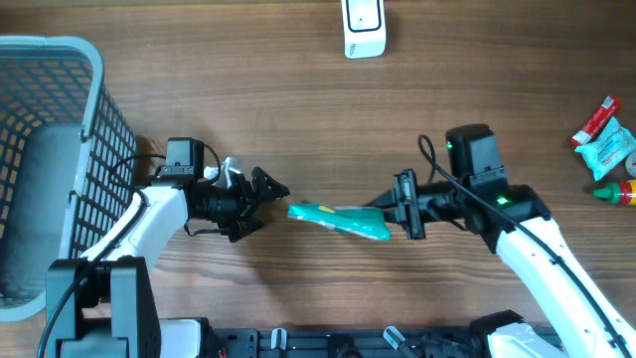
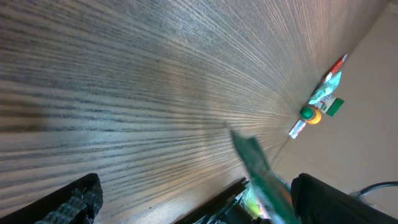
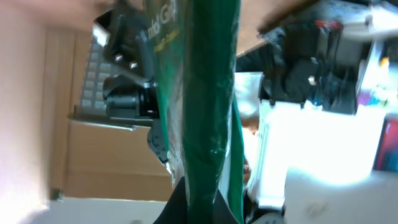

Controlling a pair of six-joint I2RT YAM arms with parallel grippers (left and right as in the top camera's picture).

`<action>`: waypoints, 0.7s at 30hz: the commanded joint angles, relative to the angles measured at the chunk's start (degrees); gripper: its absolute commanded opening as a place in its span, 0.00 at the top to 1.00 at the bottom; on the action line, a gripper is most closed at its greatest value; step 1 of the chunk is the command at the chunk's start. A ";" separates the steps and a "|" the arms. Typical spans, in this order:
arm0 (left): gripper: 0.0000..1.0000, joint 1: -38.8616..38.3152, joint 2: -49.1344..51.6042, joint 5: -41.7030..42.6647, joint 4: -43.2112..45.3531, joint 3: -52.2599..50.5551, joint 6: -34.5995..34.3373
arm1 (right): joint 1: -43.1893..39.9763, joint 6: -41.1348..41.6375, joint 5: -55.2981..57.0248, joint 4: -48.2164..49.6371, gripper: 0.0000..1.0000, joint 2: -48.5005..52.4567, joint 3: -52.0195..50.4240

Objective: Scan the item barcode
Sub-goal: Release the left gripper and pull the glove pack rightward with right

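The item is a green and teal packet [image 1: 338, 219] held above the table's middle, with my right gripper [image 1: 397, 206] shut on its right end. In the right wrist view the packet [image 3: 208, 93] rises edge-on from the shut gripper [image 3: 202, 208]. My left gripper [image 1: 266, 204] stands open just left of the packet's free end, apart from it. From the left wrist, the packet [image 2: 258, 171] shows blurred near the right finger [image 2: 336, 199], and the gripper [image 2: 199, 208] holds nothing. No barcode shows in any view.
A white scanner [image 1: 364, 28] stands at the table's far edge, centre. A grey mesh basket [image 1: 94, 109] fills the left side. Several small packets and tubes [image 1: 606, 149] lie at the right edge and appear in the left wrist view [image 2: 320, 99].
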 commanded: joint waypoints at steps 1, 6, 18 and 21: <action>0.00 -0.31 -1.03 -0.68 -0.02 -0.42 0.26 | -6.71 1.11 -5.27 -7.34 0.96 1.38 0.76; 0.00 -0.31 -1.03 -0.66 -0.02 -0.42 0.26 | -16.37 0.98 -5.35 -12.28 0.96 6.23 0.79; 0.00 -0.31 -1.03 -0.68 -0.02 -0.42 0.26 | -23.96 0.98 -6.34 -12.46 0.96 30.64 5.99; 0.00 -0.31 -1.03 -0.68 -0.02 -0.42 0.28 | -23.96 0.96 -6.27 -12.39 0.96 33.88 6.08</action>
